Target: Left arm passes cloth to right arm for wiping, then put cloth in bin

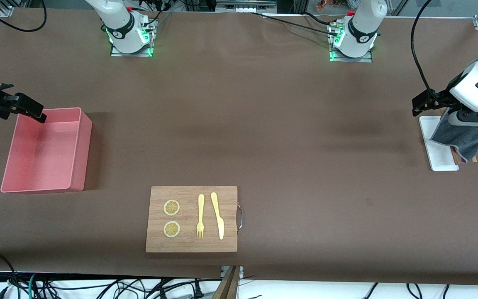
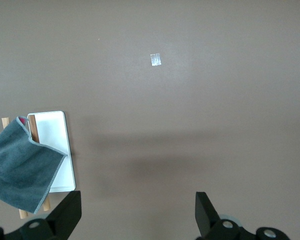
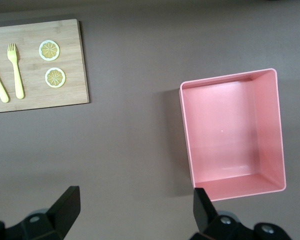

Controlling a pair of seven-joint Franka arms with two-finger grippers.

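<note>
The dark grey cloth (image 1: 463,139) (image 2: 20,170) lies draped over a narrow white tray (image 1: 440,160) (image 2: 52,145) at the left arm's end of the table. My left gripper (image 1: 423,104) (image 2: 137,215) hangs open over bare table just beside that tray, with nothing between its fingers. The left arm's wrist hides the cloth's upper edge in the front view. The pink bin (image 1: 79,153) (image 3: 272,125) stands empty at the right arm's end. My right gripper (image 1: 23,106) (image 3: 135,212) hovers open and empty by the bin's corner farthest from the front camera.
A wooden board (image 1: 191,245) (image 3: 35,97) near the front edge carries two lemon slices (image 1: 171,218), a yellow fork (image 1: 200,216) and a yellow knife (image 1: 218,216). Wooden slats (image 2: 34,127) stick out under the cloth. A small tape mark (image 2: 155,59) is on the brown table.
</note>
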